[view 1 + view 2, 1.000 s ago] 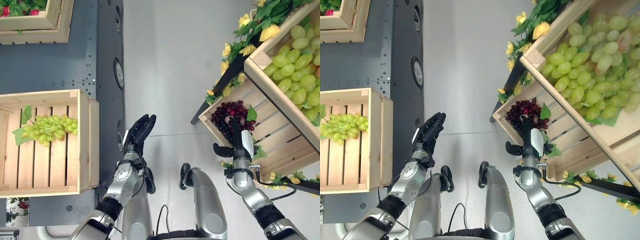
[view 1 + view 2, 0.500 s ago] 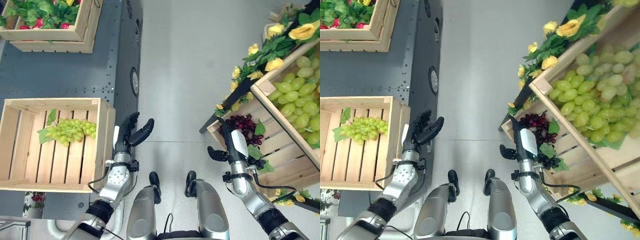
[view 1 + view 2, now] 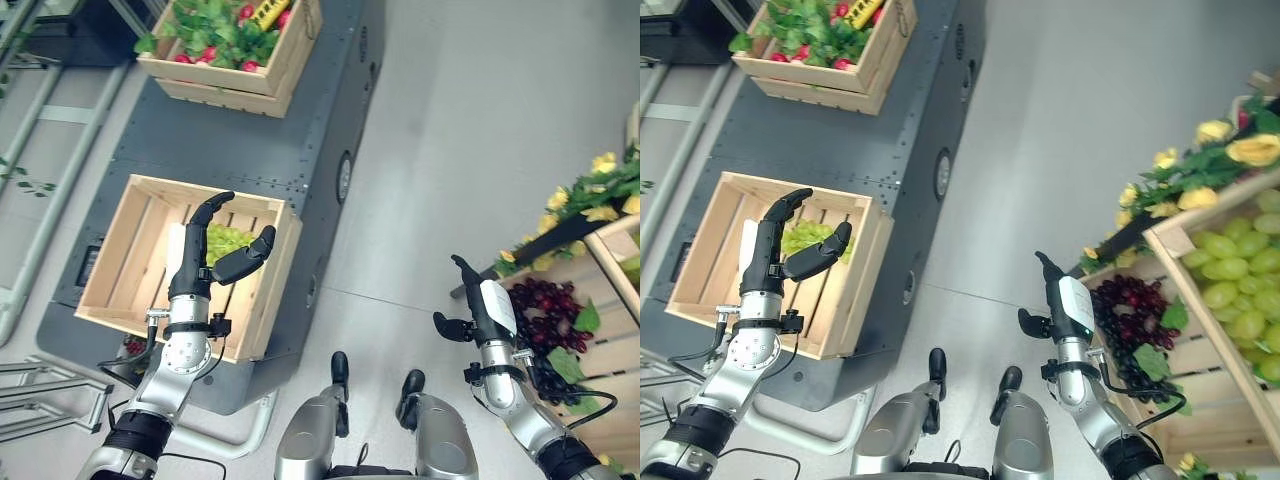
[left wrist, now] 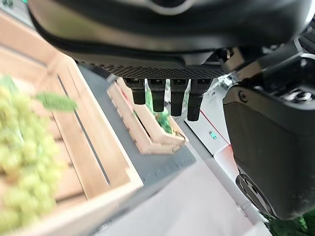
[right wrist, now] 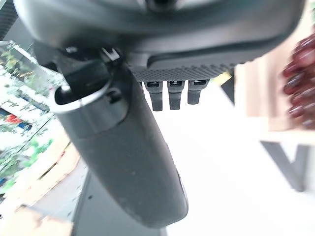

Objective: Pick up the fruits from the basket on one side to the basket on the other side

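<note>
Pale slatted wood frames the left crate (image 3: pixel 262 290), where green grapes (image 3: pixel 805 238) already lie, so both the left hand (image 3: pixel 205 255) and right hand (image 3: pixel 487 310) hover open and empty, likely between transfers.

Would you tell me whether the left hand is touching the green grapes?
Apart: in the left wrist view the left hand shows straight, empty fingers clear of the green grapes.

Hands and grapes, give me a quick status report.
Left robot hand open over crate, empty. Right robot hand open beside dark grapes. Green grapes in crate. Nothing blocking.
</note>
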### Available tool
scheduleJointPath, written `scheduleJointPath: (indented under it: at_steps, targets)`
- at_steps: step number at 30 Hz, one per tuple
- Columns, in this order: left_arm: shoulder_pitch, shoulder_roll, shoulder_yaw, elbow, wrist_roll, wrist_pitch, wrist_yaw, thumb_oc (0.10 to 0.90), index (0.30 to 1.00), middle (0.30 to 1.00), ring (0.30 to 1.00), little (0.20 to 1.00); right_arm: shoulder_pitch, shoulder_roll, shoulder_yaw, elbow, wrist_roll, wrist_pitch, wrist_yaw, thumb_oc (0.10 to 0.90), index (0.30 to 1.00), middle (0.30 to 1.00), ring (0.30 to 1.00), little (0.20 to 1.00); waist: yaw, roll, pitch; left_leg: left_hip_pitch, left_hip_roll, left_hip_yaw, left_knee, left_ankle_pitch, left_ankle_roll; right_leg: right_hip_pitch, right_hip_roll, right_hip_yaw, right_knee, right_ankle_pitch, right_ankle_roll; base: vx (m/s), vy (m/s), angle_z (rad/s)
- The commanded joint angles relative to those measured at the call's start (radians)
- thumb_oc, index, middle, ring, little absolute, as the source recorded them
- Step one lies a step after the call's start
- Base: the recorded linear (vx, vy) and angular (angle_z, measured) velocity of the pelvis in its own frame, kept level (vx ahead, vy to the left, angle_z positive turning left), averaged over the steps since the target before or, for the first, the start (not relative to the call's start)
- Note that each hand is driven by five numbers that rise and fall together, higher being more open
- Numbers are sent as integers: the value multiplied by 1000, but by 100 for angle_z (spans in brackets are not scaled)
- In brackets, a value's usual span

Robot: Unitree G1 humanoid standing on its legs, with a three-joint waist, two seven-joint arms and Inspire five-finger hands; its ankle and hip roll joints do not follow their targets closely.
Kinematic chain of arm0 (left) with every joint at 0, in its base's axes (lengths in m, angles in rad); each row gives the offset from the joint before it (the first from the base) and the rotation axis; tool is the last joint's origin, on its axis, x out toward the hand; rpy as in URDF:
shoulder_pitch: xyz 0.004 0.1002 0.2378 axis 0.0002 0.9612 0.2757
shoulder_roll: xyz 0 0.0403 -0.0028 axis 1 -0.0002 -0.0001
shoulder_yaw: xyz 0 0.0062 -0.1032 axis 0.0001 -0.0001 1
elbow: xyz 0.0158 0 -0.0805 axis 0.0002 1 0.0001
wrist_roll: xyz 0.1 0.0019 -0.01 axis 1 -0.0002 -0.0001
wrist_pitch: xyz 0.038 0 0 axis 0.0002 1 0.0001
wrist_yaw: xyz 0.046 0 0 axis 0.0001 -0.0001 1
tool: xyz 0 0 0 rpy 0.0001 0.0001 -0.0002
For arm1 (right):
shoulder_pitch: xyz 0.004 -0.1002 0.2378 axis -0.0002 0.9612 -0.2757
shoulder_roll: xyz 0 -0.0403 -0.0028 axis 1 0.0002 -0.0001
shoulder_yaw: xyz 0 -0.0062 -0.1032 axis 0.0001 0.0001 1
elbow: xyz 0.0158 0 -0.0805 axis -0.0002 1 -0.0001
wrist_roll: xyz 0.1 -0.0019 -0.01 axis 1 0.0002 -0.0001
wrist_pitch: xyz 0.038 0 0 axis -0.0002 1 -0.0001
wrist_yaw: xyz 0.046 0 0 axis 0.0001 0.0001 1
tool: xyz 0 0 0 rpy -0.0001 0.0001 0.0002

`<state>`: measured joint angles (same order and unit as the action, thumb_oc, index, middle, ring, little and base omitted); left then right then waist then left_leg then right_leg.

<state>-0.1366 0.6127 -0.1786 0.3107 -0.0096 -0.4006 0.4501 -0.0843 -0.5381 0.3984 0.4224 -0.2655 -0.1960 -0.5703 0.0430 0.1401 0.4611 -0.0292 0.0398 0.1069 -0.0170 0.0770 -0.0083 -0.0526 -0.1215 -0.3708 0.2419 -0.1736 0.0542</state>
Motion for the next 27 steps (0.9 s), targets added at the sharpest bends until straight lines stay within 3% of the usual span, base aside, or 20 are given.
scheduleJointPath:
  at_steps: [1, 5, 10, 16, 23, 27]
  targets:
    - [17, 97, 76, -62, 38, -106, 43, 800, 900, 900, 900, 900, 0, 21, 7, -54, 4, -77, 7, 800, 900, 900, 900, 900, 14, -69, -180, 22, -59, 5, -45, -79, -22, 67, -2, 30, -196, 98, 19, 88, 22, 13]
    - [30, 137, 113, -44, 99, -67, 95, 800, 900, 900, 900, 900, 18, 18, 14, -62, 7, -73, 46, 800, 900, 900, 900, 900, 23, -62, -220, 44, -59, -2, -70, -75, -20, 93, -5, 19, -219, 102, 26, 92, 31, 16]
    - [48, 216, 168, 23, 212, 31, 194, 800, 900, 900, 900, 900, 44, 0, 21, -81, 23, -74, 112, 800, 900, 900, 900, 900, 34, -61, -244, 60, -56, 3, -58, -90, -13, 112, -16, 3, -201, 81, 29, 91, 49, 8]
    - [2, 334, 143, 157, 326, 133, 235, 800, 900, 900, 900, 900, 34, -48, 57, -98, 50, -76, 175, 800, 900, 900, 900, 900, 37, -63, -240, 61, -52, 5, -28, -119, -18, 119, -22, 1, -181, 52, 34, 62, 73, 1]
    - [-186, 456, -24, 331, 451, 240, 212, 800, 900, 900, 900, 900, -64, -113, 126, -82, 94, -90, 204, 800, 900, 900, 900, 900, 32, -65, -181, 1, -48, 14, 27, -137, -18, 78, -22, 9, -161, 45, 32, -61, 91, -1]
    - [-369, 509, -195, 458, 483, 279, 186, 800, 900, 900, 900, 900, -174, -142, 183, -58, 133, -98, 207, 800, 900, 900, 900, 900, 30, -76, -111, -74, -41, 21, 98, -137, -10, 18, -23, 5, -111, 46, 22, -134, 97, -3]
